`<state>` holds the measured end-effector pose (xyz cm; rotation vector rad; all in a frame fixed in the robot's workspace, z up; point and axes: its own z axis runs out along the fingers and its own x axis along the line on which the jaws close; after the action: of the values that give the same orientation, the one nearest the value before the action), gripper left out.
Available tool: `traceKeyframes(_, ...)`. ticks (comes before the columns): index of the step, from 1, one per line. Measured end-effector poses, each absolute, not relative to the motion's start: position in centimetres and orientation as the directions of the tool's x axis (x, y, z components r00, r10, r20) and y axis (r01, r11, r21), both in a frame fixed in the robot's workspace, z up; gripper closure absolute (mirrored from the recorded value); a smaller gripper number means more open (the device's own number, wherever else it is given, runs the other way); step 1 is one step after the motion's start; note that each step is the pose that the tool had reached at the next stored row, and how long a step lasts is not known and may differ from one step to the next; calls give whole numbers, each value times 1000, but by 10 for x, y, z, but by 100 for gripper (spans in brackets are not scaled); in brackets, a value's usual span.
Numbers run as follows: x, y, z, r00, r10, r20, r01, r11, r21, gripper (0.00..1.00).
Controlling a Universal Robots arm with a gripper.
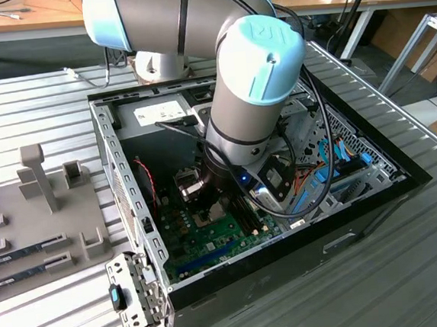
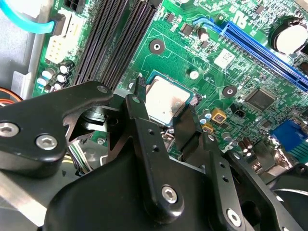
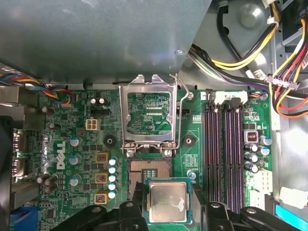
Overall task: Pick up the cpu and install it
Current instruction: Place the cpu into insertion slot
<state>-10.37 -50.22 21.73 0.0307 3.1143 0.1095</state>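
**Held Level Above the Board**

Inside one open black computer case [image 1: 304, 267], the two black fingers [image 3: 137, 204] clamped the thin square silver-grey CPU with a green rim [image 3: 167, 202] by opposite edges, holding it flat over the green motherboard [image 3: 86, 144], overlapping an edge of the single bare socket [image 3: 150, 168]. One silver load plate [image 3: 149, 113] stood raised, leaving that socket open. Four dark memory slots [image 3: 224, 154] beside it sat empty.

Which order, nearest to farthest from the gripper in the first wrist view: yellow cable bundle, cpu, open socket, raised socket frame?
1. cpu: between the fingers of the gripper.
2. open socket: on the board, just beyond the cpu.
3. raised socket frame: hinged open past the socket.
4. yellow cable bundle: farthest, off the board by the case wall.
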Motion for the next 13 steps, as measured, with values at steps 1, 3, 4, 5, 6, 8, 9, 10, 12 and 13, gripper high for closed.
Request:
traceKeyframes(1, -104, -502, 217, -999, 20, -24, 19, 997, 70, 53)
traceKeyframes(3, -104, -503, 217, -999, 21, -24, 19, 997, 70, 53)
traceKeyframes(4, -104, -503, 217, -999, 21, -24, 19, 997, 70, 53)
traceKeyframes(5, -104, -503, 217, -999, 21, -24, 19, 997, 70, 53)
traceKeyframes(6, -104, -503, 216, -999, 21, -24, 19, 997, 70, 53)
traceKeyframes(8, -104, -503, 216, -999, 21, -24, 19, 997, 71, 53)
traceKeyframes(9, -104, -503, 216, -999, 21, -24, 19, 997, 70, 53)
traceKeyframes(10, -104, -503, 216, -999, 21, -24, 19, 997, 70, 53)
traceKeyframes(12, -104, -504, 215, -999, 21, -24, 19, 997, 70, 53)
traceKeyframes(13, -104, -504, 215, -999, 21, -24, 19, 997, 71, 53)
